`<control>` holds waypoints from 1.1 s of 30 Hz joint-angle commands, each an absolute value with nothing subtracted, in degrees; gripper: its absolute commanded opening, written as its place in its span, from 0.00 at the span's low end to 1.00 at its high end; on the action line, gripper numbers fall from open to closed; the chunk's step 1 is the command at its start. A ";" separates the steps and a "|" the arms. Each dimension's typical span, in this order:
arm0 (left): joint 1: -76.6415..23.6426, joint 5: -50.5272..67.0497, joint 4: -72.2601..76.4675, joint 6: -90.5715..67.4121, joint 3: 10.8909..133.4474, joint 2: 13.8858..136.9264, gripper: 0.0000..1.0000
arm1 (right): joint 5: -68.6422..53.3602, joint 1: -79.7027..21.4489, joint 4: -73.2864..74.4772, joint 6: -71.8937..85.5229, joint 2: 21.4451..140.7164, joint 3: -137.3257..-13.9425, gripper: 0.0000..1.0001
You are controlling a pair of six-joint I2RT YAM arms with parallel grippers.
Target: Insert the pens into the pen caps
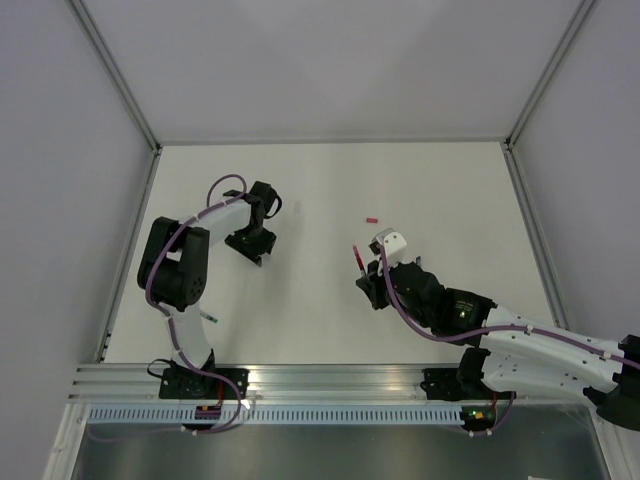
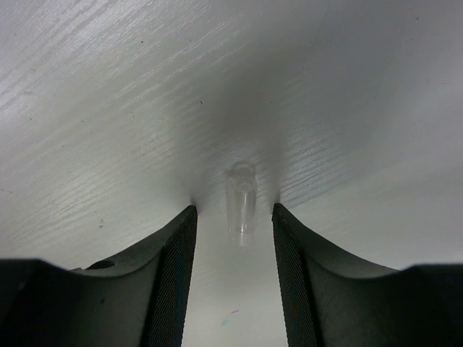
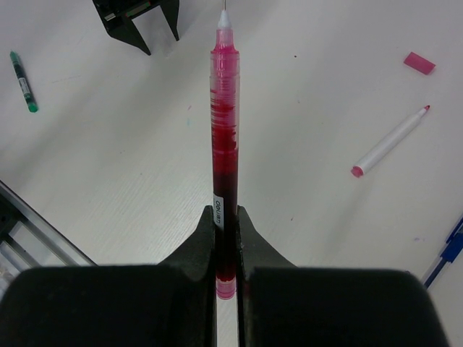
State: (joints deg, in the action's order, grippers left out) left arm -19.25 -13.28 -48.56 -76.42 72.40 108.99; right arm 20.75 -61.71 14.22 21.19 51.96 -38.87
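Bright, even light; soft shadows, close foreground slightly blurred

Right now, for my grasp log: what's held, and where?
Right pincer: red pen, near its tail end. Left pincer: nothing, open astride a clear cap.

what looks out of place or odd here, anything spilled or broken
Nothing spilled or broken. The red pen in the right gripper is uncapped, its tip bare, while a red cap lies loose on the table, apart from it. A clear cap lies between the fingers of the left gripper.
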 commanded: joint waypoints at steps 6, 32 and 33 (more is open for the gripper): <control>-19.07 -14.51 -45.80 -75.50 68.30 111.80 0.21 | 20.39 -61.88 12.83 20.83 50.71 -38.06 0.00; -20.30 39.19 36.01 -56.15 25.32 53.45 0.02 | -12.20 -62.58 -4.56 22.85 51.42 -36.65 0.00; -20.30 39.29 39.43 -57.55 24.01 51.26 0.02 | -12.65 -62.93 -6.75 23.03 51.42 -36.48 0.00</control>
State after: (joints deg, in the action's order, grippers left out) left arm -20.12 30.24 22.00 -54.63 26.83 55.05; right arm -6.35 -62.11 2.04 21.28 52.47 -36.82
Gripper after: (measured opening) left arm 0.065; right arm 0.070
